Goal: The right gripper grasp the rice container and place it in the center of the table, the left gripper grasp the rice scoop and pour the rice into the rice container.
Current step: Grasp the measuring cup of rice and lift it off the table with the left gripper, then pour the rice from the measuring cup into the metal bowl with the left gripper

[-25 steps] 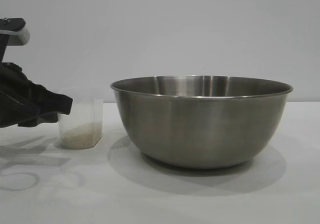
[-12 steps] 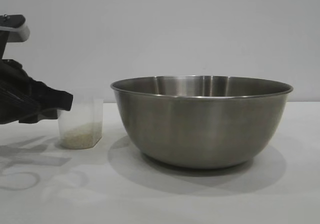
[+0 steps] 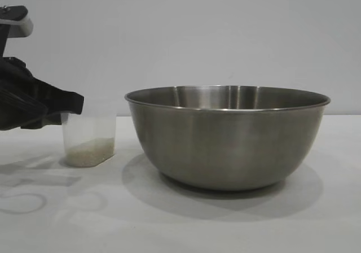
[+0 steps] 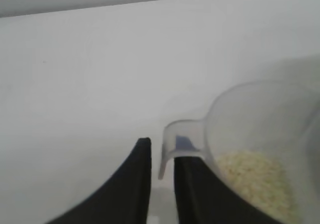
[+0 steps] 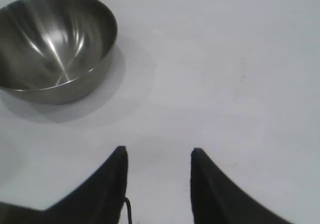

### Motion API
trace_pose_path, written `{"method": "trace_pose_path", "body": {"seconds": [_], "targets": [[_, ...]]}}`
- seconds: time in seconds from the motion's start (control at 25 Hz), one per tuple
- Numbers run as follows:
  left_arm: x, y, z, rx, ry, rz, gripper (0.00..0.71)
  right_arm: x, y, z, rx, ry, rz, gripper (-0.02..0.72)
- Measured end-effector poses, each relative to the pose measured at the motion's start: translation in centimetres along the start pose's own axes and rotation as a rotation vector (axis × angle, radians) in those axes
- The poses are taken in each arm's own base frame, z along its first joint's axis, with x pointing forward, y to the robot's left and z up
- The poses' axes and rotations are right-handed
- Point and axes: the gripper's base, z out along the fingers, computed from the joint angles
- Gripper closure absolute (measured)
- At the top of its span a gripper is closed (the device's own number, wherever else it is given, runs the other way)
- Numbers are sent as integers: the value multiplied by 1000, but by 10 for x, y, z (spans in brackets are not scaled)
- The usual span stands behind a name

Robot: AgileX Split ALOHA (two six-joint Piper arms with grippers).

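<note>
On the white desk (image 3: 237, 225) the steel rice container (image 3: 228, 137) already stands in the middle. Left end effector (image 4: 161, 156) is clamped on the rice scoop (image 3: 89, 139) handle; rice (image 3: 90, 149) waits unpoured. Right end effector (image 5: 157, 156) hangs apart, well away.

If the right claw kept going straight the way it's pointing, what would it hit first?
Probably only bare table. The right claw is open and aimed past the rice container, which sits off to one side; depth is hard to judge.
</note>
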Motion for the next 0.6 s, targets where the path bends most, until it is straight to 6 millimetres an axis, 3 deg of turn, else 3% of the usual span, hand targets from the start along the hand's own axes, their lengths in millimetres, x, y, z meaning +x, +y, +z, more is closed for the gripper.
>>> {"method": "trace_pose_path", "body": {"seconds": [0.2, 0.6], "targets": [[-20, -1, -5, 4, -63, 72, 710, 0, 0, 0, 0, 0, 0, 418], [-78, -16, -20, 92, -302, 471, 710, 0, 0, 0, 0, 0, 0, 418]]}}
